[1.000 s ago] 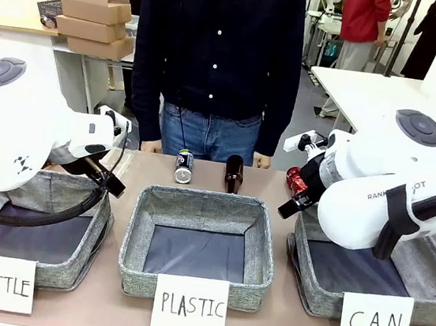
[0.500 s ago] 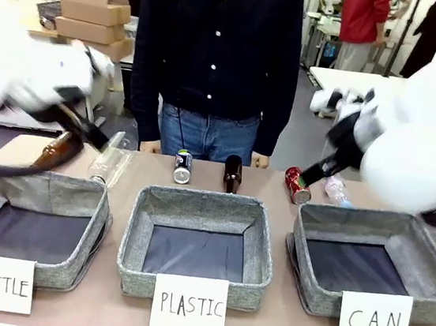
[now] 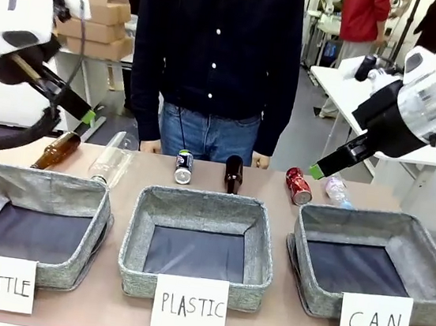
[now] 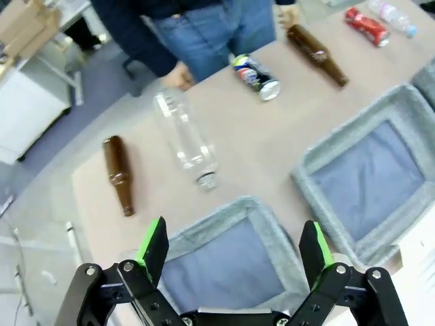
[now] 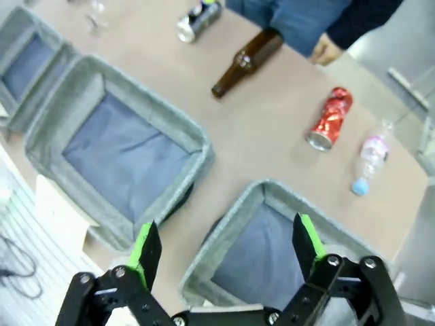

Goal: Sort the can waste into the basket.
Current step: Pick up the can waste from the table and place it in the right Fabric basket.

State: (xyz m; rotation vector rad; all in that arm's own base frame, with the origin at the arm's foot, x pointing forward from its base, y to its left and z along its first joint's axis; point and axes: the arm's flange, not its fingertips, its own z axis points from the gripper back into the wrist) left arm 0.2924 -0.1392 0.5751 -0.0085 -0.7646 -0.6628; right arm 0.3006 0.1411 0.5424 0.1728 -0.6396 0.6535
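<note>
Front view: red can (image 3: pixel 299 186) lies mouth seemingly nearward; left gripper (image 4: pixel 235 238), right gripper (image 5: pixel 225 234) agape.

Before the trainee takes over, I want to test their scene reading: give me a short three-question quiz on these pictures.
1. Where does the red can lie? A: inside a basket. B: on the table beyond the CAN basket. C: in a gripper.
2. True or false: the left gripper and the right gripper are both open and empty.
3. How many drink cans lie on the table?
Key: 1 B. 2 true. 3 two, the red can and the black can.
</note>
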